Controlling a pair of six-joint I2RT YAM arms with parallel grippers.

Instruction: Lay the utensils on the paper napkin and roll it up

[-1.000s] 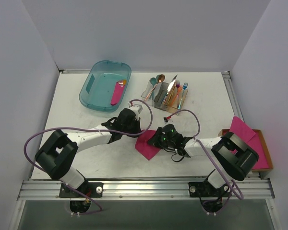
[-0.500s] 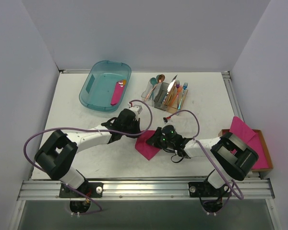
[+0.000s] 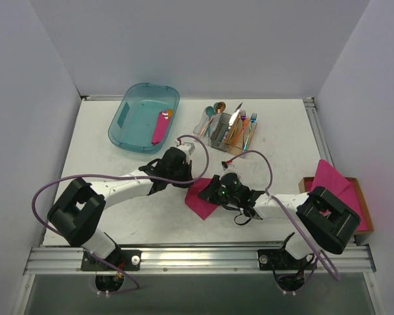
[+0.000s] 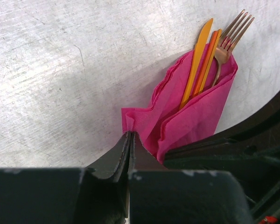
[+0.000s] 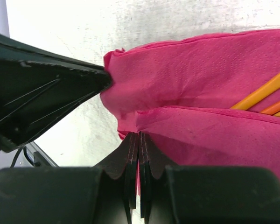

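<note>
I see both arms meeting just below the middle of the overhead frame, over the napkin point(image 3: 199, 202), which lies folded on the tabletop point(image 3: 289, 144). In the left wrist view, the left hand point(image 4: 129, 140) at the bottom centre has its fingers pressed fully together. They pinch the napkin's near corner, and no gap shows between them. From there the magenta paper runs up to the upper right of that frame, folded loosely over itself. The utensils point(image 4: 203, 60) lie inside the fold, with their copper-orange ends sticking out past the far edge: a knife blade, a slim handle beside it and a fork's tines at the very top right. In the right wrist view, the right hand point(image 5: 138, 140) at the bottom centre is likewise closed tight, its tips clamped on the edge of the napkin's lower flap. The other hand's dark fingers come in from the left of that frame and touch the upper fold. Orange handles peek out between the two layers at the right edge. Elsewhere in the overhead view, a teal bin point(image 3: 128, 131) sits at upper left with a pink roll point(image 3: 160, 126) inside. A caddy point(image 3: 226, 128) of mixed cutlery stands at upper centre. A stack point(image 3: 335, 177) of pink sheets rests at the right edge.
</note>
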